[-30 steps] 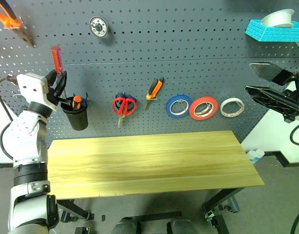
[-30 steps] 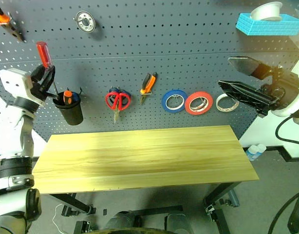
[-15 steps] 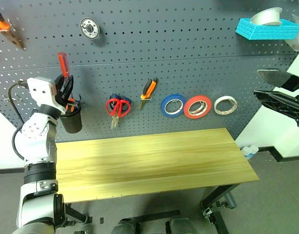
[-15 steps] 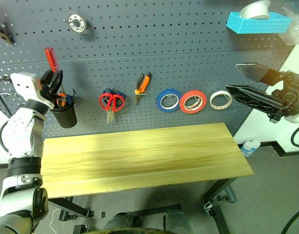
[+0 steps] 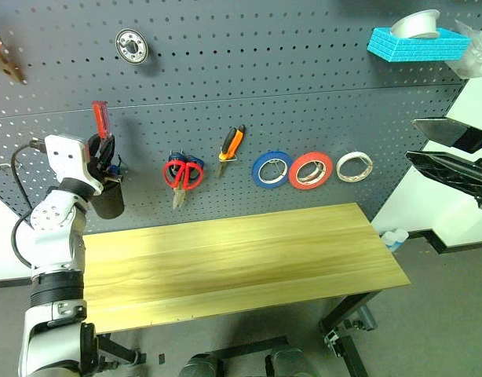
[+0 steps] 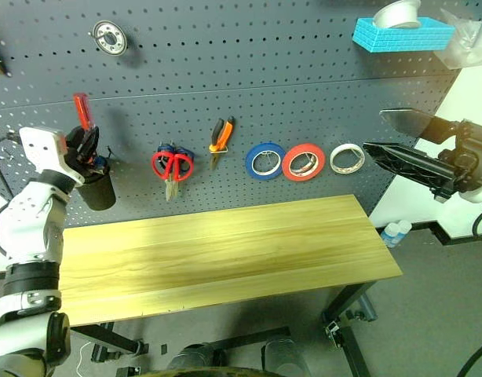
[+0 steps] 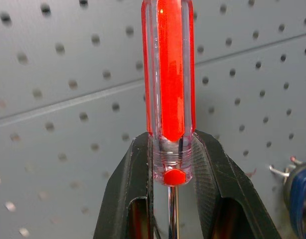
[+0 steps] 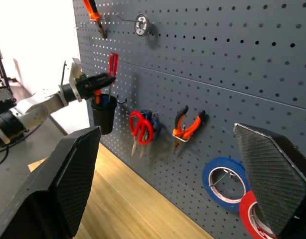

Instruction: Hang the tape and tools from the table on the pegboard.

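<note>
The left end effector (image 7: pixel 172 199) is squeezing the red-handled screwdriver (image 5: pixel 100 119) low on its handle, right where the metal shaft begins. It is holding the tool upright, handle on top, just above the black cup (image 5: pixel 107 198) hanging on the pegboard (image 5: pixel 304 71). I think it is holding it this way so the thin shaft can slide straight down into the cup.

The right end effector (image 8: pixel 178 184) is standing wide apart and holding nothing, waiting off to the side.

The red-orange tape (image 5: pixel 310 170) is hanging between the blue roll (image 5: pixel 272 169) and the whitish roll (image 5: pixel 355 166). The red-handled scissors (image 5: pixel 180 174) and the pliers (image 5: pixel 231 146) are hanging too. The desk (image 5: pixel 241 259) is carrying no tools, so this looks like the last one.

The screwdriver's tip is hiding behind the fingers and the cup rim. I cannot tell if it is inside yet. Something orange is peeking out of the cup, but it is too small to name.
</note>
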`<state>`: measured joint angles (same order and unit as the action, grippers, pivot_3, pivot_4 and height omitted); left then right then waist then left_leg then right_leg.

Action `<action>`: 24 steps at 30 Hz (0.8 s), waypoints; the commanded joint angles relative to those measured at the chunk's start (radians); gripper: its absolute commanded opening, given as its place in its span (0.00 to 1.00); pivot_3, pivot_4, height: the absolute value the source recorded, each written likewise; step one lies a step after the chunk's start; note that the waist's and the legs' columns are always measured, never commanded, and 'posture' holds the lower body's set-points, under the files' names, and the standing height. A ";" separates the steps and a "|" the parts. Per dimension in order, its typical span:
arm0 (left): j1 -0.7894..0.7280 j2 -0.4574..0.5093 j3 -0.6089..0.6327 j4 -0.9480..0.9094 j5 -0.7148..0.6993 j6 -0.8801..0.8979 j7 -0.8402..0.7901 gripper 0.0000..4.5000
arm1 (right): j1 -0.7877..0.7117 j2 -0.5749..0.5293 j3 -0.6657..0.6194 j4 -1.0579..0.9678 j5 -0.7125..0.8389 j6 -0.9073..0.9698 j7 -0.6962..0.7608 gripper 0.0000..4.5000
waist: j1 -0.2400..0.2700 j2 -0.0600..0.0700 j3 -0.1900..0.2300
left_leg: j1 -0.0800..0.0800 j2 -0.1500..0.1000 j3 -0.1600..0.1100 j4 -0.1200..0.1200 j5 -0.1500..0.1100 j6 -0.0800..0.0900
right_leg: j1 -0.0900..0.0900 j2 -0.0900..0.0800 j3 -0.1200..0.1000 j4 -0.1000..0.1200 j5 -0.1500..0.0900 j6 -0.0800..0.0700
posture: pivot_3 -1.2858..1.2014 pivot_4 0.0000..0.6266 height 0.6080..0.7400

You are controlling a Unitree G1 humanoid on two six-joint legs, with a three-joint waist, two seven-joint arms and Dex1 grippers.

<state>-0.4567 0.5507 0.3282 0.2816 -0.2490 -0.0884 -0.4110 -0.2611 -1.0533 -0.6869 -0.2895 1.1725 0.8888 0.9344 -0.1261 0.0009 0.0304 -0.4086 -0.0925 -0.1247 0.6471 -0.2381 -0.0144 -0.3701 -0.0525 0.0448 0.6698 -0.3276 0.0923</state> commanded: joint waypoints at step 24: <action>0.003 0.052 0.026 -0.083 0.025 -0.009 0.018 0.15 | -0.012 -0.006 0.009 -0.016 -0.024 -0.038 0.005 1.00 | 0.002 0.000 0.000 | 0.000 0.000 0.000 0.000 0.000 0.000 | 0.000 0.000 0.000 0.000 0.000 0.000 | 0.42 0.00 0.82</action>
<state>-0.4413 0.5803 0.3312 0.2347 -0.2270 -0.0779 -0.4034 -0.2594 -1.0477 -0.6700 -0.2914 1.1503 0.8661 0.9379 -0.1240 0.0010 0.0303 -0.4087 -0.0925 -0.1247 0.6471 -0.2381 -0.0144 -0.3701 -0.0524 0.0447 0.6696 -0.3275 0.0923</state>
